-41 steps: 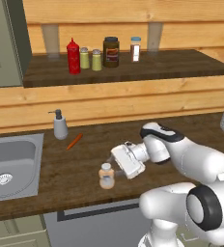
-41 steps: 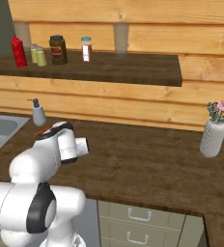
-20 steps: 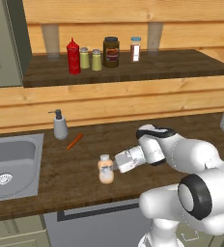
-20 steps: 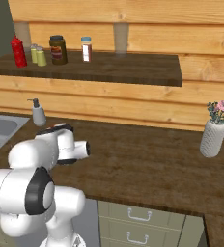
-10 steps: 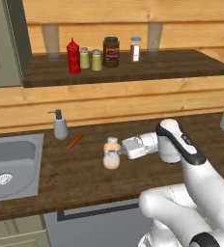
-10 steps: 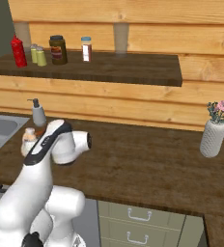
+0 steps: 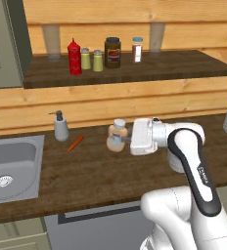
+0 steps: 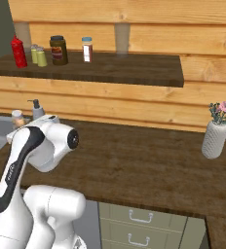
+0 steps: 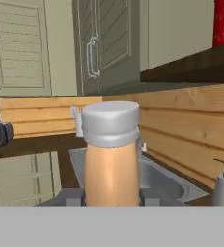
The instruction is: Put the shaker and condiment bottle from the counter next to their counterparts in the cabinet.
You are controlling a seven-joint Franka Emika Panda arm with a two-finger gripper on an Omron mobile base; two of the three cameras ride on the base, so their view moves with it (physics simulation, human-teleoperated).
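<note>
Peach-orange condiment bottle (image 7: 116, 137) (white cap) — clamped in tool (image 7: 126, 140).

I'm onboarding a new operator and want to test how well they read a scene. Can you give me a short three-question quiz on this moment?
1. True or false: the gripper is shut on the condiment bottle.
2. Which item stands at the left end of the row on the cabinet shelf? A) red squeeze bottle B) dark brown jar C) blue-capped jar
3. Fill in: the orange carrot lies on the counter between the condiment bottle and the ____.

Key
1. True; it is lifted off the counter.
2. A, the red squeeze bottle.
3. Soap dispenser.
</note>
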